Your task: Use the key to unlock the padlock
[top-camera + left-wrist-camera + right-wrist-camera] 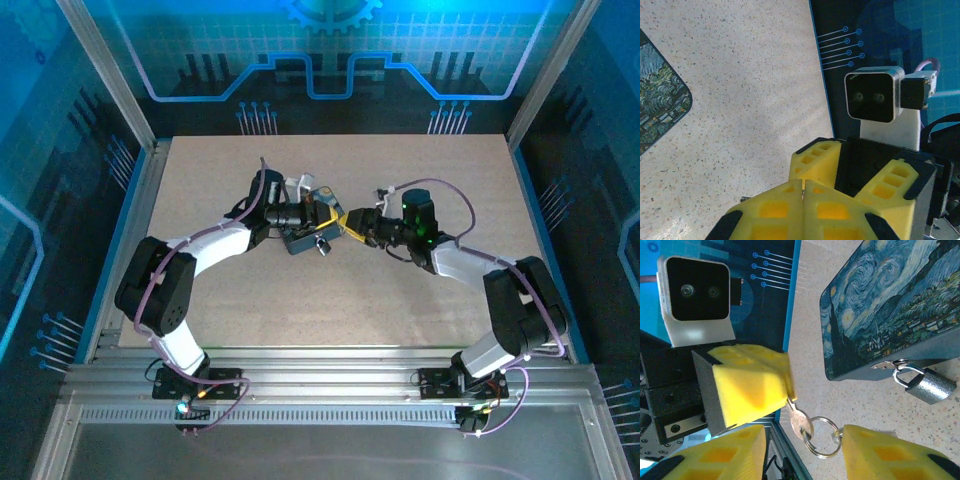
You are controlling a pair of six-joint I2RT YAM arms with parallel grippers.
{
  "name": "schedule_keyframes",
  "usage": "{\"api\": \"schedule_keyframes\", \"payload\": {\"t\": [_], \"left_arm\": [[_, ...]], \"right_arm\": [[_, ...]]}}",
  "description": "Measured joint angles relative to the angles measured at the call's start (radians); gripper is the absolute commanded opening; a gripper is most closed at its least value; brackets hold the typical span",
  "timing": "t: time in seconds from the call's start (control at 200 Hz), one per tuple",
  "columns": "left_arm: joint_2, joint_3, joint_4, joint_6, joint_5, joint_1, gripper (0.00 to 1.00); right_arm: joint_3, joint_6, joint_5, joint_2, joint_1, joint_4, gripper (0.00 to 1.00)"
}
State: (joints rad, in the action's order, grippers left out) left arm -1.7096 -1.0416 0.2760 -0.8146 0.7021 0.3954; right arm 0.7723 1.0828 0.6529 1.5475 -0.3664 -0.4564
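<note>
The padlock (926, 385), small and grey with a thin silvery shackle, hangs from the hasp of the patterned box (890, 305); from above the padlock (322, 245) lies at the box's near edge. My left gripper (803, 184) is shut on the key's blade. The key (800, 421) juts from the left gripper's yellow fingers (752, 385), with its round head and a key ring (821, 439) hanging free. My right gripper (802, 440) is open, its jaws either side of the key head and ring; the ring touches its right finger. Both grippers (342, 223) meet tip to tip just right of the box.
The patterned box (305, 235) lies mid-table under the left wrist. Speckled tabletop (420, 300) spreads around it. A blue-edged table border (790, 315) and dark wall panels lie beyond. The right arm's camera block (872, 95) faces the left wrist closely.
</note>
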Motion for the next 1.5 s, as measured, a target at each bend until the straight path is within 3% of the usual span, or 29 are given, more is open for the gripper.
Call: {"api": "schedule_keyframes", "payload": {"t": [0.71, 1.085, 1.361, 1.431, 1.501], "left_arm": [[-0.002, 0.025, 0.074, -0.052, -0.01, -0.001, 0.0], [-0.003, 0.035, 0.119, -0.078, -0.017, -0.006, 0.0], [-0.003, 0.056, 0.143, -0.086, -0.017, -0.005, 0.0], [-0.003, 0.062, 0.152, -0.093, -0.015, -0.005, 0.22], [-0.004, 0.066, 0.155, -0.099, -0.014, -0.008, 0.32]], "right_arm": [[-0.01, 0.116, 0.002, 0.055, -0.013, -0.158, 0.2], [-0.034, 0.175, 0.001, 0.065, -0.013, -0.246, 0.0], [-0.081, 0.212, -0.01, 0.065, -0.013, -0.323, 0.0], [-0.084, 0.211, -0.01, 0.065, -0.013, -0.326, 0.0], [-0.084, 0.19, -0.006, 0.06, -0.013, -0.309, 0.0]]}}
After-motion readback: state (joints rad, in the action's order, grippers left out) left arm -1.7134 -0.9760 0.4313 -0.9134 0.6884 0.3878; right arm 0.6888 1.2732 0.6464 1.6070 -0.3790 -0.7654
